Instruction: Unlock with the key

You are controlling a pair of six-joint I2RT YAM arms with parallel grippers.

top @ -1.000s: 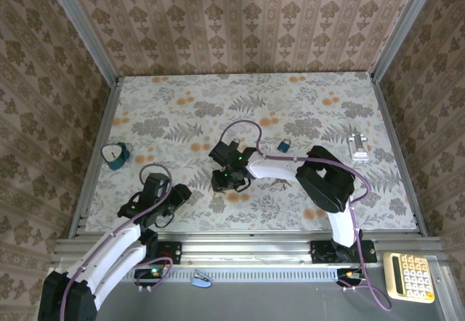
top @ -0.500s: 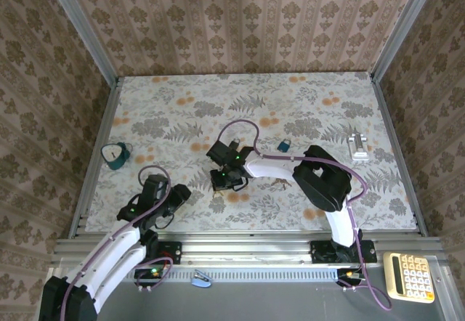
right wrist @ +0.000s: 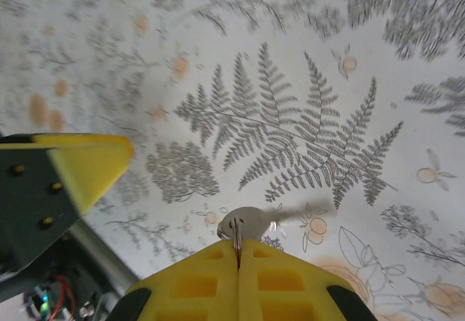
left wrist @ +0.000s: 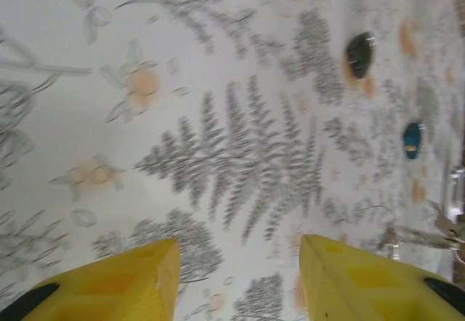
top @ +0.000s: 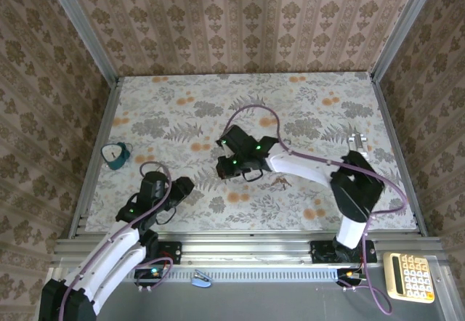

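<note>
White arm links (top: 109,252), black joints (top: 356,190), looping purple cables (top: 251,107), small green lights (top: 235,163), yellow claw fingers (left wrist: 123,285)

The key (right wrist: 243,224) is small and silver with a round head. It sits at 6 o'clock in the right wrist view, pinched edge-on between the closed yellow pads of the right gripper (right wrist: 238,247). Its head pokes out beyond the pads, and its shadow falls on the tabletop toward 3 o'clock. The padlock (left wrist: 412,139) is small, blue and blurred, lying on the table at 3 o'clock in the left wrist view.
</note>
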